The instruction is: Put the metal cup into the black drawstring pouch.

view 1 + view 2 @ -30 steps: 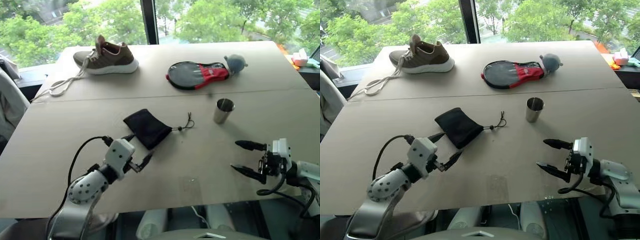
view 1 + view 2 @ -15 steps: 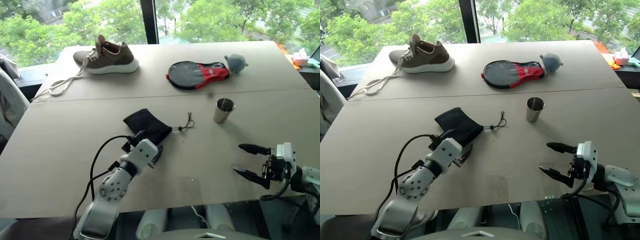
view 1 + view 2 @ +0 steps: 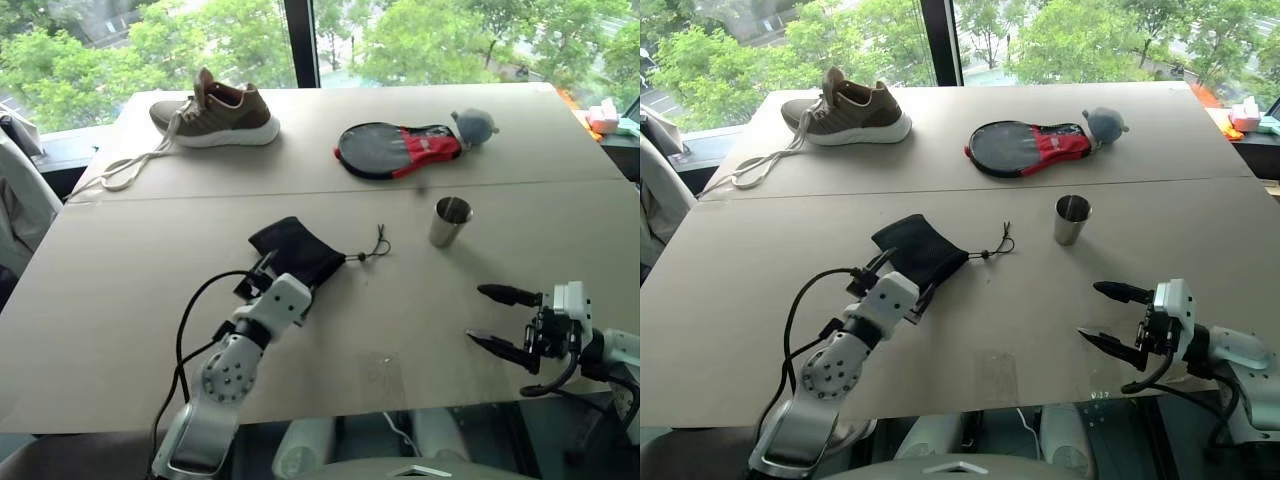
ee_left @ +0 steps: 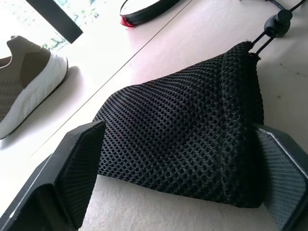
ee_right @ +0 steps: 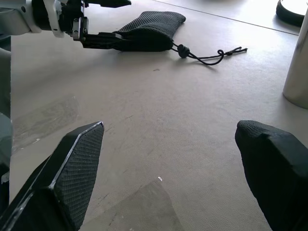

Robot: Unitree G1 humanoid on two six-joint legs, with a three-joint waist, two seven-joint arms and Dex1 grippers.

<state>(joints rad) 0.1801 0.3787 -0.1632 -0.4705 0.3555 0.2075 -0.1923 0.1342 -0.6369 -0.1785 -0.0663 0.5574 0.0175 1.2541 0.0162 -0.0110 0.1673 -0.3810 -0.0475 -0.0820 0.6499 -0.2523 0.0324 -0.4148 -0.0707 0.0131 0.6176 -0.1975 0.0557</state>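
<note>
Nearest the robot, the right gripper point(image 3: 1106, 316) hovers low over the table point(image 3: 1020, 330) at the near right edge, its two black fingers spread wide apart with nothing between them. On the near left, the left gripper point(image 3: 902, 275) reaches forward to the black drawstring pouch point(image 3: 920, 250); in the left wrist view its fingers point(image 4: 79, 168) stand apart on either side of the pouch's near end, and the mesh fabric point(image 4: 183, 144) fills the gap between them. Whether the fingers press on the fabric cannot be told. The pouch lies flat on the table, slightly left of centre, with its knotted cord point(image 3: 995, 246) trailing out on the side toward the metal cup. The metal cup point(image 3: 1071, 220) stands upright on the table, mouth up, to the right of the pouch and well apart from it, beyond the right gripper and touched by neither gripper. Farther back, past a seam in the tabletop, a black-and-red paddle-shaped case point(image 3: 1025, 148) lies flat with a grey soft toy point(image 3: 1103, 124) at its right end. At the far left, a brown shoe point(image 3: 847, 106) with a white sole rests on its sole, its laces point(image 3: 755, 170) trailing toward the left table edge.
</note>
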